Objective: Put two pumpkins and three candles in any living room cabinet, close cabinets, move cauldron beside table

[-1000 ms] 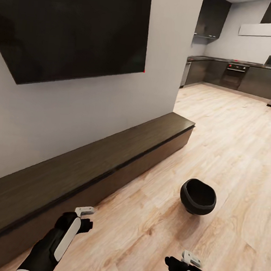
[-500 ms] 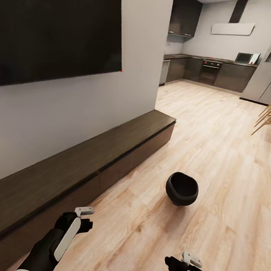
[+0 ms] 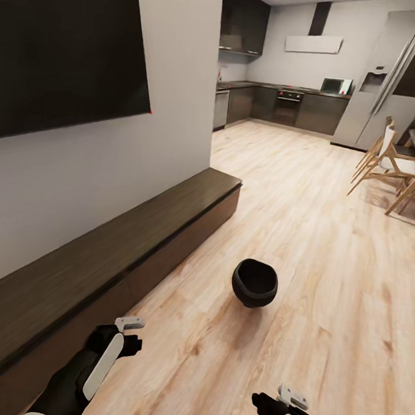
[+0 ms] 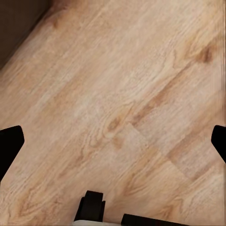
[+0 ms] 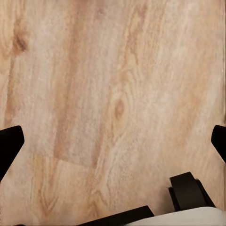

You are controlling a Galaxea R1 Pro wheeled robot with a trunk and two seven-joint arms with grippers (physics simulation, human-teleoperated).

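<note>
Cauldron [image 3: 254, 283] is seen upright on wood floor [image 3: 328, 254], centre of head view, just apart from cabinet [image 3: 104, 255], which runs along the wall at its 9–10 o'clock w/ fronts shut. TV [image 3: 64, 46] is mounted above. Chairs [image 3: 388, 165] and kitchen are seen at 1–2 o'clock. Left gripper [image 4: 113, 141] and right gripper [image 5: 113, 141] are held low over bare floor, fingers spread wide, nothing gripped.

The head camera is looking forward and down from high above the pale wood-plank floor [image 3: 328, 254], taking in the long low dark brown cabinet [image 3: 104, 255]. Both wrist cameras are facing straight down, close over that same floor [image 4: 122, 103] [image 5: 113, 94] spread beneath each pincer.
</note>
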